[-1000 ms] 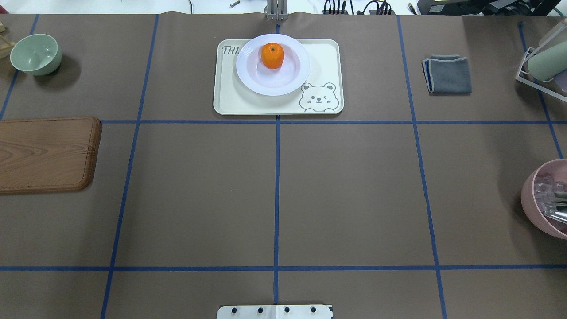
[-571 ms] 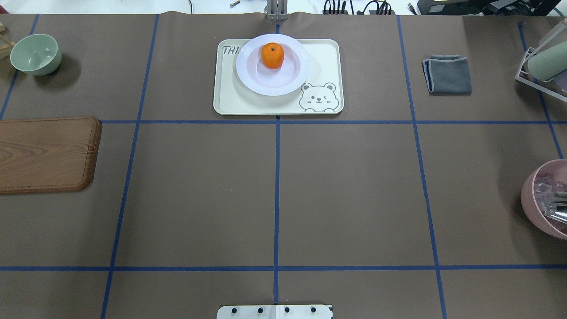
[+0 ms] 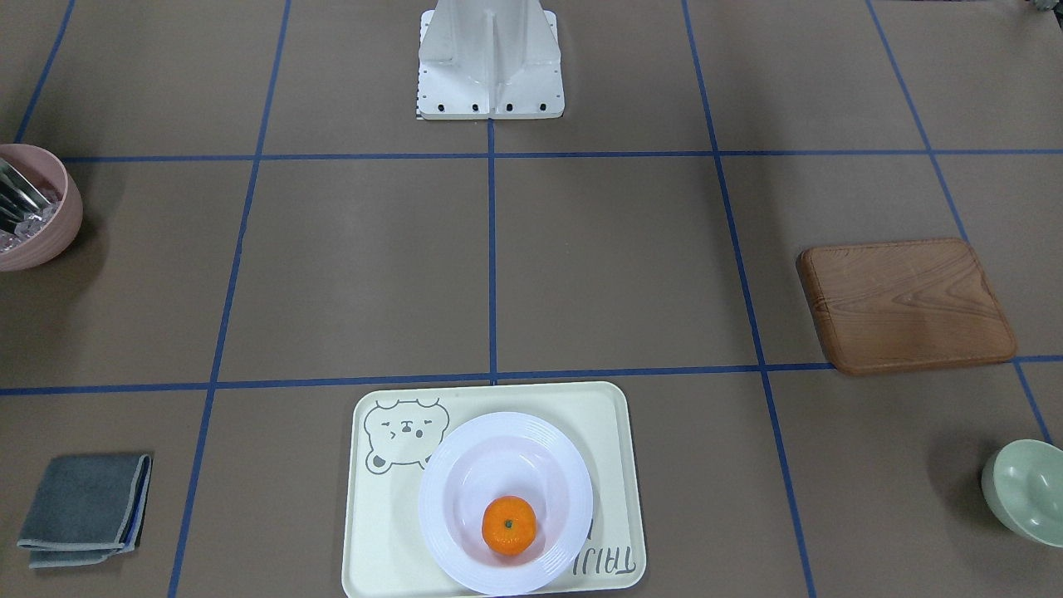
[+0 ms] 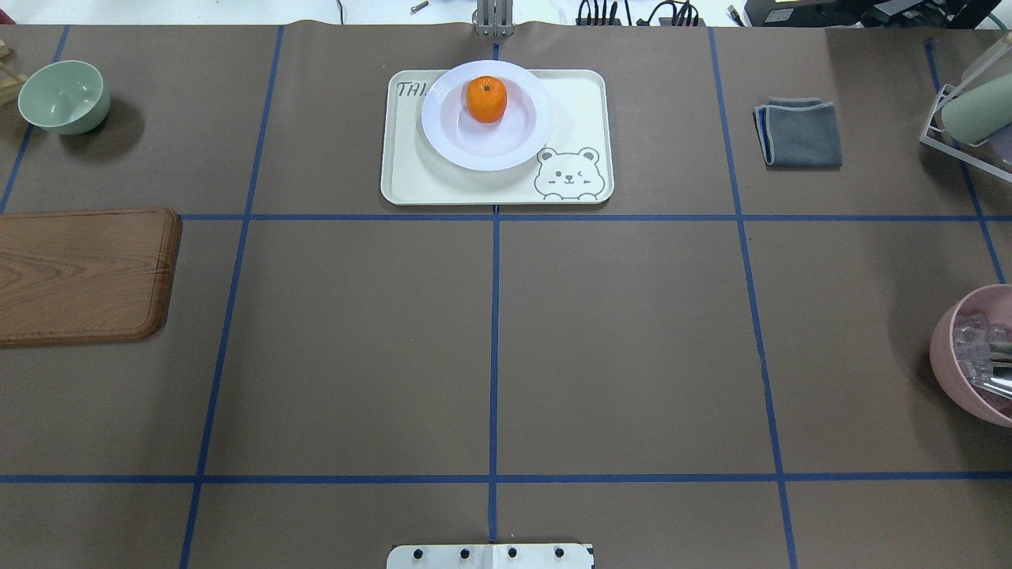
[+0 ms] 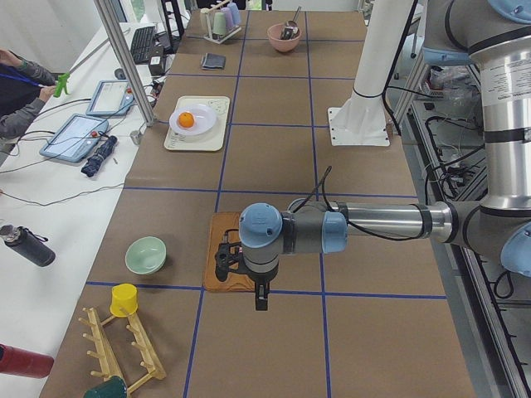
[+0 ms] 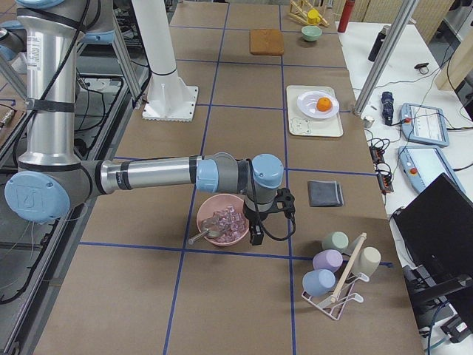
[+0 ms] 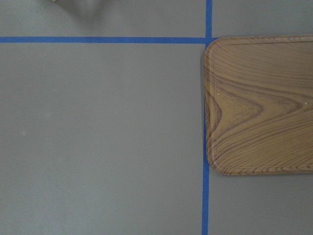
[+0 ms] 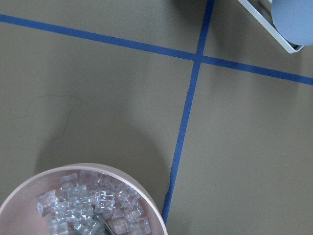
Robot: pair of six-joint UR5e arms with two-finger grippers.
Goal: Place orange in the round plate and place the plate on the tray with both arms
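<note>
The orange [image 4: 486, 99] lies in the white round plate [image 4: 506, 146], off the plate's centre towards the far side. That plate rests on the cream bear tray [image 4: 411, 178] at the table's far middle, covering part of its lettering. The front view shows the same: orange [image 3: 508, 525], plate [image 3: 448, 465], tray [image 3: 614, 432]. Neither arm is near the tray. My left gripper [image 5: 260, 303] hangs over the wooden board's end, my right gripper [image 6: 256, 238] beside the pink bowl. Only the side views show them, so I cannot tell whether either is open or shut.
A brown wooden board [image 4: 79, 273] lies at the left edge, with a pale green bowl [image 4: 63, 96] beyond it. On the right are a folded grey cloth [image 4: 798, 133], a cup rack [image 4: 968, 111] and a pink bowl [image 4: 976, 356] of clear cubes.
</note>
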